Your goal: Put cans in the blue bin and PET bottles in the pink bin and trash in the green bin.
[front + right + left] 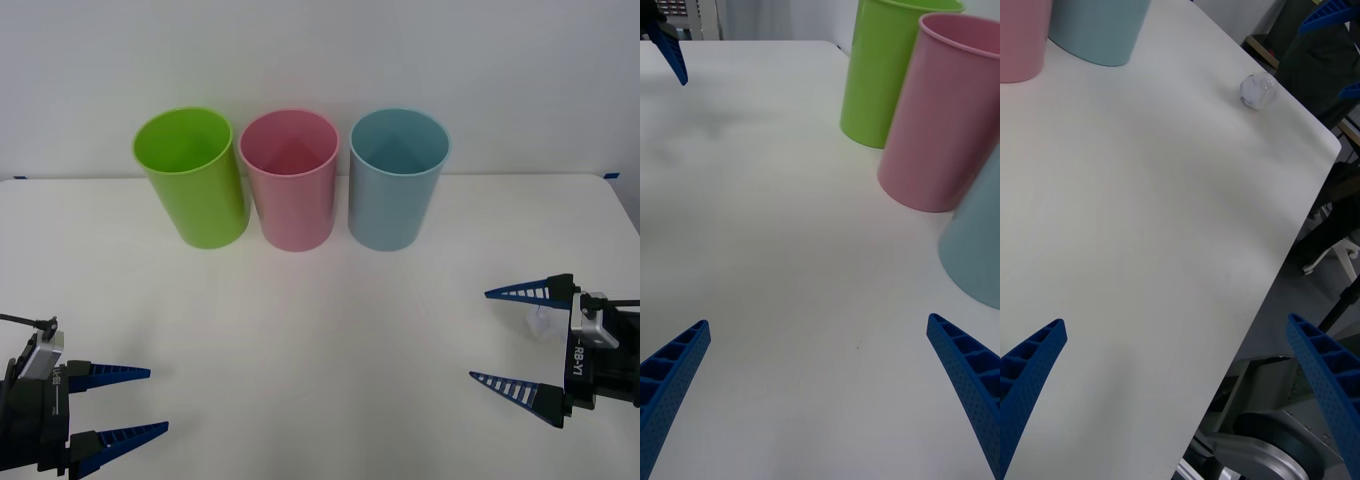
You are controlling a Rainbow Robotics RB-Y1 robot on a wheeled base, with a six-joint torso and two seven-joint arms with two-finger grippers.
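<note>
The green bin (190, 175), the pink bin (290, 180) and the blue bin (397, 180) stand upright in a row at the back of the white table (320, 330), open tops up. The trash (545, 320), a small crumpled whitish wad (1257, 90), lies near the table's right edge, partly hidden behind the fingers of my right gripper (480, 335). That gripper is open and holds nothing. At the front left my left gripper (158, 400) is also open with nothing in it. Cans and PET bottles are out of view.
Wide bare tabletop lies between both grippers and the bins (887, 75). Blue tape marks (612, 175) sit at the table's back corners. Beyond the table's right edge (1300, 225) are the floor and a chair base (1330, 255).
</note>
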